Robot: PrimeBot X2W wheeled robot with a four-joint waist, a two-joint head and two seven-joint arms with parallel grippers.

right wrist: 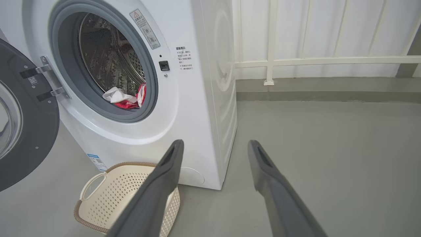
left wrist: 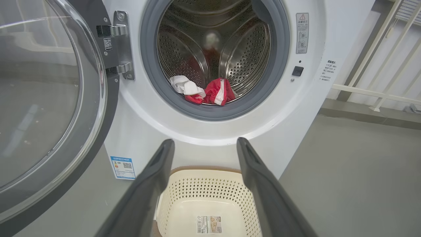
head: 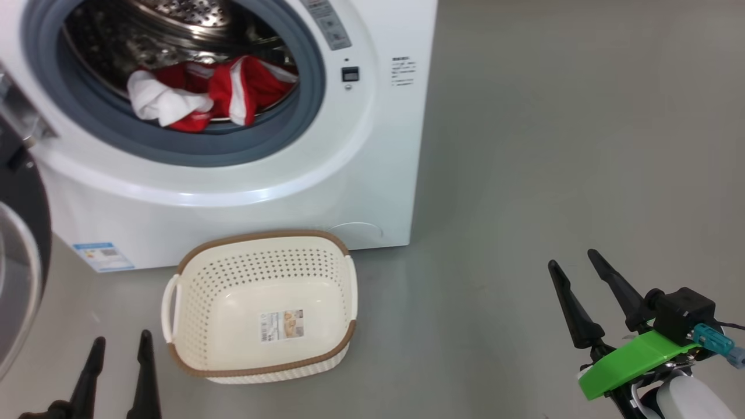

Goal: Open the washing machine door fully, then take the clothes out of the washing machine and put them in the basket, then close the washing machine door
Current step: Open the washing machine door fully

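The left gripper (head: 122,338) and right gripper (head: 573,259) are held fully open and empty. The red, white-striped fabric clothes (head: 233,87) are located inside the white box-shaped washing machine (head: 349,174), ahead of the left gripper and above the cream perforated plastic basket (head: 256,270).

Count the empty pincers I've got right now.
2: left pincer open, lower left beside the basket; right pincer open, lower right above the floor. Both hold nothing.
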